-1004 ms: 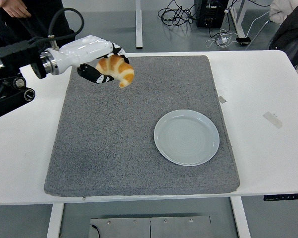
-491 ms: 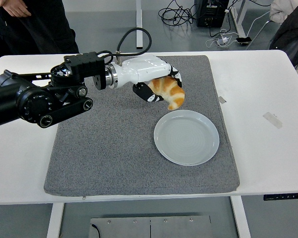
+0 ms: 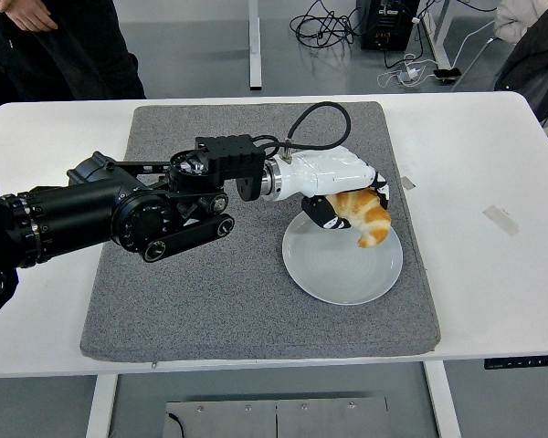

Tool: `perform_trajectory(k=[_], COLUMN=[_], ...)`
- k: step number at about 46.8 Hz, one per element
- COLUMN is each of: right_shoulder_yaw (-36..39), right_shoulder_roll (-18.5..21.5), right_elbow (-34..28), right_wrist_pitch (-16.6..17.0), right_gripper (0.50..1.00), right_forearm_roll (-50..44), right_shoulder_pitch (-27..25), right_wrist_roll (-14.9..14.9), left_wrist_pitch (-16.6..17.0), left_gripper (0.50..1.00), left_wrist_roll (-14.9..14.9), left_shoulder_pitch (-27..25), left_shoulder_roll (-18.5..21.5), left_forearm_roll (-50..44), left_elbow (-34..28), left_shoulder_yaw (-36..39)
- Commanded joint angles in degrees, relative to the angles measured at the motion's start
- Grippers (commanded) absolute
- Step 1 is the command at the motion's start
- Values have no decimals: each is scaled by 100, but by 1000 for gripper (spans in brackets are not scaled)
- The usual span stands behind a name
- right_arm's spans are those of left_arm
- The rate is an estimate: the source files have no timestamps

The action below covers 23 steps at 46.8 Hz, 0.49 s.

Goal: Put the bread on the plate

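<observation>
Grey floor (image 3: 192, 55), tangled cables (image 3: 324, 26)

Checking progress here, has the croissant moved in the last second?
Yes. The croissant, held in the left robot hand, has travelled from the mat's far left corner rightward and nearer, and now hangs over the plate.

A single head view looks forward and steeply down from high on the robot's side, taking in the whole white surface (image 3: 493, 155) with its near edge along the picture's bottom.

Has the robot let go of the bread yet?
No, the left hand grips the bread above the plate.
</observation>
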Motion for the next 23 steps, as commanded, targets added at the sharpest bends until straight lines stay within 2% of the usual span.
perform_trajectory(k=[1, 23], right_shoulder_yaw=[0, 0], right_shoulder_roll=[0, 0], right_elbow=[-5, -5], right_wrist_pitch=[0, 0], right_gripper=[1000, 1000], right_forearm_roll=[0, 0], right_shoulder_pitch=[-3, -3], right_wrist_roll=[0, 0], left_wrist_pitch=[0, 18], left_gripper=[500, 500], left_wrist_roll=[0, 0], left_shoulder_pitch=[31, 339], left_shoulder_roll=[-2, -2], left_forearm_roll=[9, 18], left_elbow=[47, 179], left_shoulder_yaw=[19, 213])
